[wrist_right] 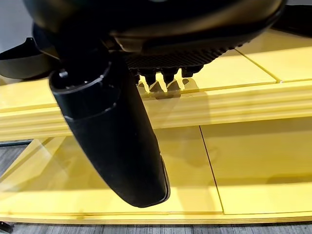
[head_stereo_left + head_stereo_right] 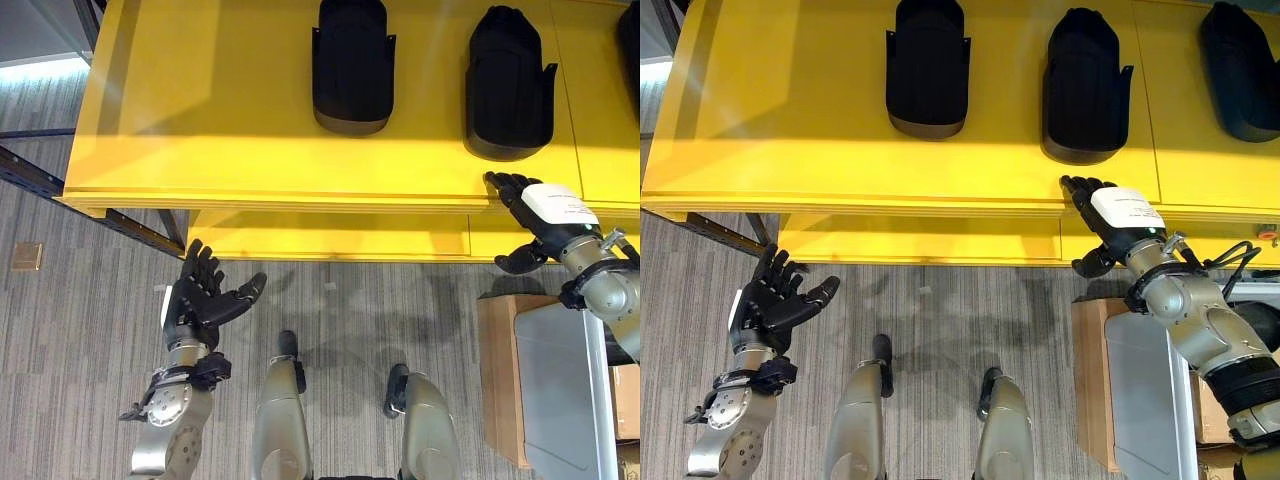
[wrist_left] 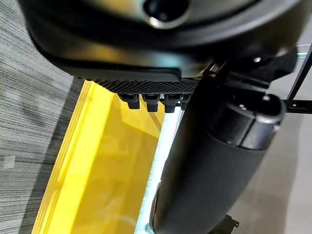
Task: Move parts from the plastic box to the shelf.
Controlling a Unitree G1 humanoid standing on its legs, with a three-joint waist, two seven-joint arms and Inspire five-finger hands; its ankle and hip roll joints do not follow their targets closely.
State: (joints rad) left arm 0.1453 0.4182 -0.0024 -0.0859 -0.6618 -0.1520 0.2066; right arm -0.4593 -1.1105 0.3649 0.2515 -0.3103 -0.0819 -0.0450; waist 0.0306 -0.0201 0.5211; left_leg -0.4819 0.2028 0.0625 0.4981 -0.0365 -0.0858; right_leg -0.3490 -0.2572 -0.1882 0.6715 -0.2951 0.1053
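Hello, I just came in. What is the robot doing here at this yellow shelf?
The robot stands before a yellow shelf on which black parts already lie in a row. Its right hand is open, with the fingers at the shelf's front edge, just below one part, and holds nothing. Its left hand hangs open over the carpet, also holding nothing.

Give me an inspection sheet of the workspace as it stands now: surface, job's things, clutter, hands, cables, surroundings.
Surface: yellow shelf, two tiers, lower tier bare where visible.
Job's things: three black parts on the top tier, left part, middle part, right part near the view's edge.
Clutter: nothing seen.
Hands: left hand open, held over the floor, holding nothing. Right hand open, fingers straight at the shelf's front edge, holding nothing.
Cables: black cables at the right arm.
Surroundings: grey carpet; cardboard box on the robot's right; dark frame rail.
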